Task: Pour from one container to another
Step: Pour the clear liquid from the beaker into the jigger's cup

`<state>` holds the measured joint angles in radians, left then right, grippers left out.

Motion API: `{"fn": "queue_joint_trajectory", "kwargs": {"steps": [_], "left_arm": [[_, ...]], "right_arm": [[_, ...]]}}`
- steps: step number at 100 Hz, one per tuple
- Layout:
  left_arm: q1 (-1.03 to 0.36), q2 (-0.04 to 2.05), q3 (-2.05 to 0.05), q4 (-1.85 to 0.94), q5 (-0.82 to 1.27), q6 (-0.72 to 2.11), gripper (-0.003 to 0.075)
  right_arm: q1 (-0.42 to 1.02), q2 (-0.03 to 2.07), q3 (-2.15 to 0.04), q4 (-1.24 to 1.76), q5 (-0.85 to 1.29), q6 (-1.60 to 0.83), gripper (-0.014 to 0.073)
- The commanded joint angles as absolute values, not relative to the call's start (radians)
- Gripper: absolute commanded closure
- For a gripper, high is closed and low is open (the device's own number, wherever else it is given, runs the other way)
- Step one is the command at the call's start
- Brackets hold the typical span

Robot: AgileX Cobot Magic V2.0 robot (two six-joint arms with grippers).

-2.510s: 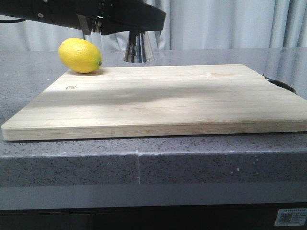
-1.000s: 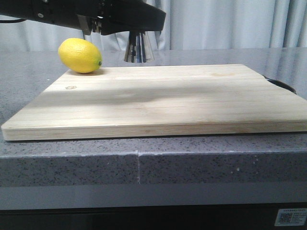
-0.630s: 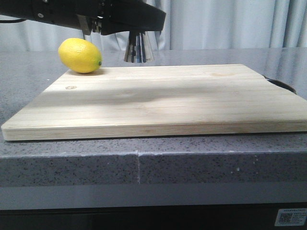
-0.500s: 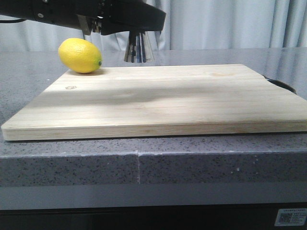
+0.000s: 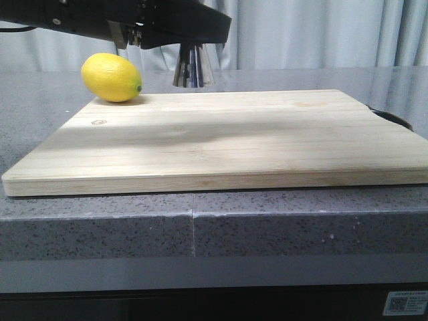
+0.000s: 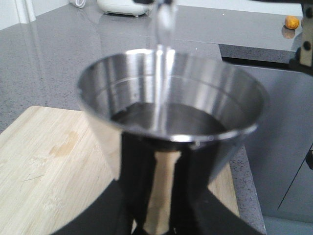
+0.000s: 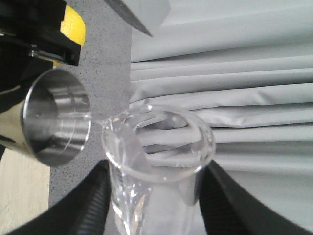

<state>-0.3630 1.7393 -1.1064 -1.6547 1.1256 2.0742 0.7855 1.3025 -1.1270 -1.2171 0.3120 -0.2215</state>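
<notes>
Left wrist view shows the tall shiny steel hourglass jigger (image 6: pixel 168 147) clamped upright between the dark fingers of the left tool (image 6: pixel 161 215), its upper cup open to the top and already holding liquid, while a thin clear stream falls into it. Held upright and raised above the pale wooden cutting board (image 5: pixel 221 137), it serves as a steady receiving cup.

In the right wrist view the small clear glass beaker (image 7: pixel 156 166) sits gripped in the right tool (image 7: pixel 154 215), tipped so its pouring lip points at the jigger's (image 7: pixel 54 117) mouth, the two rims close but not quite touching; that tilt is what lets the liquid run across. I judge the pour to be under way.

From the front, only the jigger's lower cone (image 5: pixel 192 65) shows beneath the dark arm, just beside a yellow lemon (image 5: pixel 112 77) resting at the board's far corner on the grey speckled bench (image 5: pixel 100 227).
</notes>
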Motion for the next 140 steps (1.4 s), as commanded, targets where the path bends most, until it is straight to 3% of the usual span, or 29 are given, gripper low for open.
{"fn": "queue_joint_trajectory", "kwargs": {"steps": [1, 140], "left_arm": [[-0.371, 1.699, -1.135, -1.731, 1.180, 2.069, 0.0739], [-0.371, 1.699, -1.135, -1.731, 1.180, 2.069, 0.0739]], "right_arm": [[0.790, 1.276, -1.165, -1.257, 0.282, -0.228, 0.0389], [0.790, 1.276, -1.165, -1.333, 0.276, -0.228, 0.0389]]}}
